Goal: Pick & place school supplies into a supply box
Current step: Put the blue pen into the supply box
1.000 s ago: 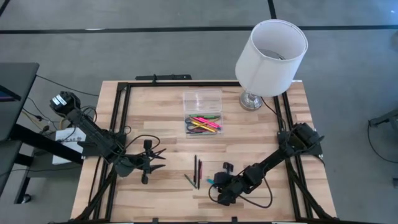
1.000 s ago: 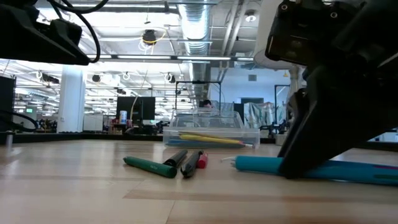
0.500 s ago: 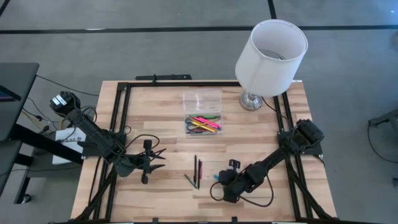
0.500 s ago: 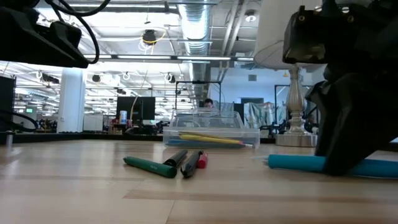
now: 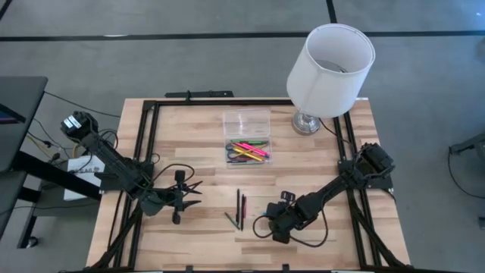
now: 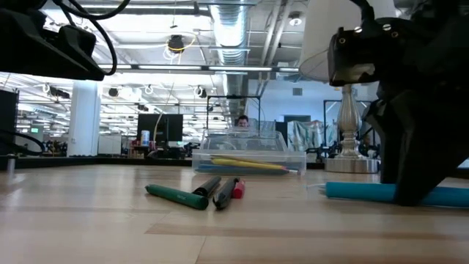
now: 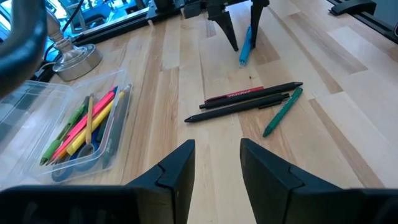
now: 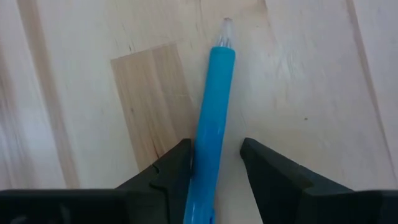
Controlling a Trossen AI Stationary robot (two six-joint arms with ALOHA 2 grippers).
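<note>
Change since a second ago: right gripper (image 5: pixel 267 218) has shifted toward the lamp side of the table, and the blue pen (image 8: pixel 211 143) has slid with it; left arm unchanged.

Hidden or unclear: the blue pen's rear end is cut off between the right gripper's fingers (image 8: pixel 273 168) in the right wrist view; in the low view the gripper body covers its middle. Contents of the supply box (image 5: pixel 247 138) are only partly readable from above: pink, yellow, green and blue pieces, with blue scissor handles visible in the left wrist view.

Right gripper: jaws parted to either side of the blue pen, one finger against the barrel, the other standing just clear; pen lying flat on the table (image 5: pixel 189 136). Arm reaches low from the table edge nearest the lamp (image 5: pixel 330 64), wrist pitched down.

Left gripper (image 5: pixel 195 188): jaws narrowly apart, holding nothing, hovering well away from the supply box, pointed toward the loose pens.

Loose items: red pen (image 7: pixel 249 94), two black pens (image 7: pixel 239 107) and green pen (image 7: pixel 282 112), lying together between supply box and near table edge.
</note>
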